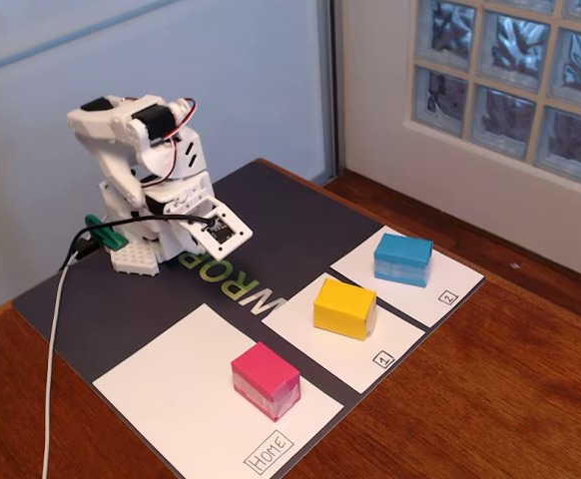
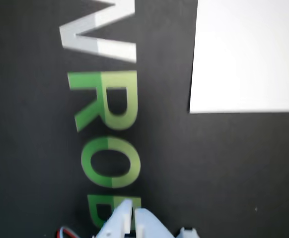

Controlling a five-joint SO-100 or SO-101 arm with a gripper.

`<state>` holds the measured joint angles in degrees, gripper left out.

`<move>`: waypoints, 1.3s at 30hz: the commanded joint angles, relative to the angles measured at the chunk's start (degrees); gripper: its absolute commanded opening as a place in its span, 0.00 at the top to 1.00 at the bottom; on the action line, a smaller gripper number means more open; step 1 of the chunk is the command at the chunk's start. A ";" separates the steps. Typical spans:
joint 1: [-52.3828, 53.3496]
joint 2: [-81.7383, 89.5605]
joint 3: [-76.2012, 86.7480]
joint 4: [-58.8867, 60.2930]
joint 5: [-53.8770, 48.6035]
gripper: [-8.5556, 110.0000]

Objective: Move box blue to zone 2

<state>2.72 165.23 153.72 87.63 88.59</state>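
Observation:
The blue box [image 1: 403, 259] sits on the white zone 2 panel [image 1: 448, 282] at the right of the dark mat in the fixed view. The white arm is folded back at the mat's far left, with my gripper [image 1: 186, 257] low over the mat lettering, far from the blue box. In the wrist view my gripper [image 2: 133, 210] enters from the bottom edge with its two white jaws together and nothing between them, above the green letters. The blue box and zone 2 are out of the wrist view.
A yellow block [image 1: 344, 308] sits on the panel marked 1 [image 1: 390, 349]. A pink block [image 1: 266, 380] sits on the large Home panel [image 1: 171, 394], whose corner shows in the wrist view [image 2: 249, 54]. A white cable [image 1: 51, 379] trails off the mat's left side. Wooden table surrounds the mat.

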 commanded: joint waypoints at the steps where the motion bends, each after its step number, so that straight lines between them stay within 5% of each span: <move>1: 0.97 3.25 3.87 -2.20 -1.32 0.93; 9: 1.49 10.72 11.87 -8.61 -2.37 0.93; 39: -0.70 26.10 20.39 -4.22 -3.34 0.93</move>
<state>2.46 188.35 174.02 79.89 85.08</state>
